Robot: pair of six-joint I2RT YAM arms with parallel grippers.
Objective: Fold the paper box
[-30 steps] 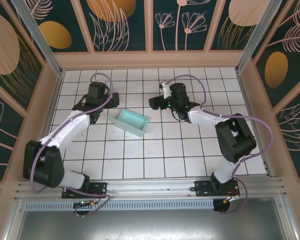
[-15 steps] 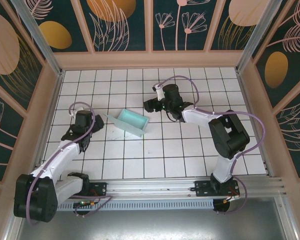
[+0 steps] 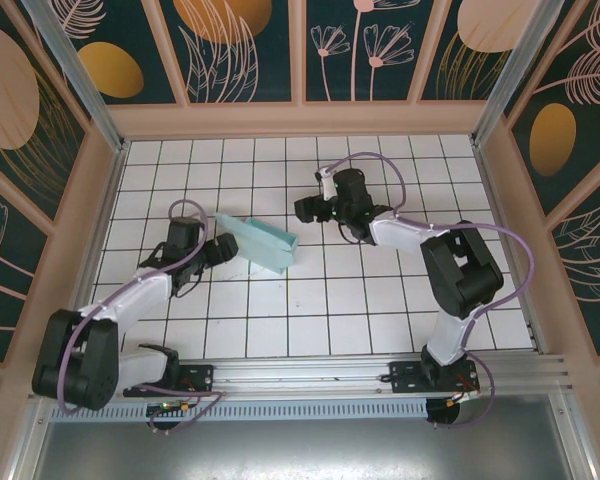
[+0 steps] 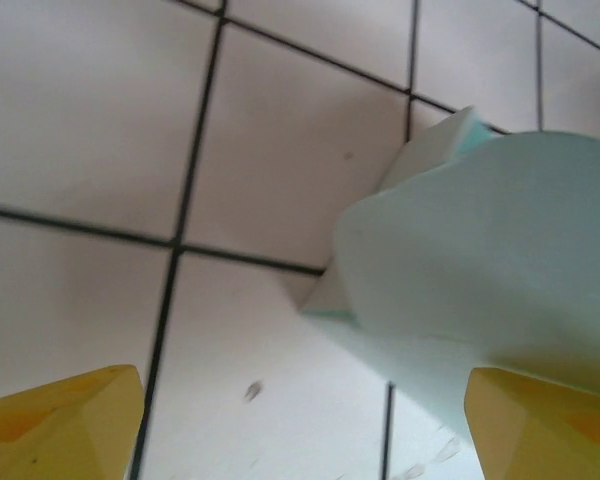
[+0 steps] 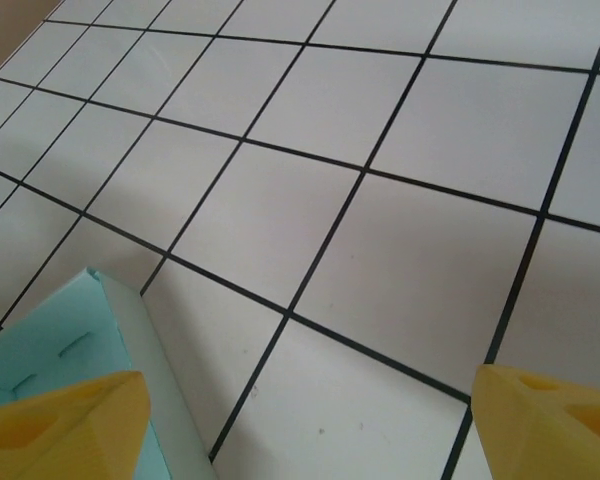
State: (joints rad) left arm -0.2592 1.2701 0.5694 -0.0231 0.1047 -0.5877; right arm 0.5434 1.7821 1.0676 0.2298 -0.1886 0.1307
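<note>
The paper box (image 3: 263, 243) sits on the white tiled desk (image 3: 380, 300), left of centre. The left pincer (image 3: 223, 249) is at the box's left end, released, with its yellow fingertips (image 4: 60, 425) spread wide. In the left wrist view a rounded flap (image 4: 480, 240) of the box lies on the right side, blurred and cut off at the frame edge. It may touch the right fingertip, but contact cannot be confirmed. The right pincer (image 3: 305, 208) is released and hangs near the box's far right end, apart from it. Its wrist view cuts off all but one box corner.
</note>
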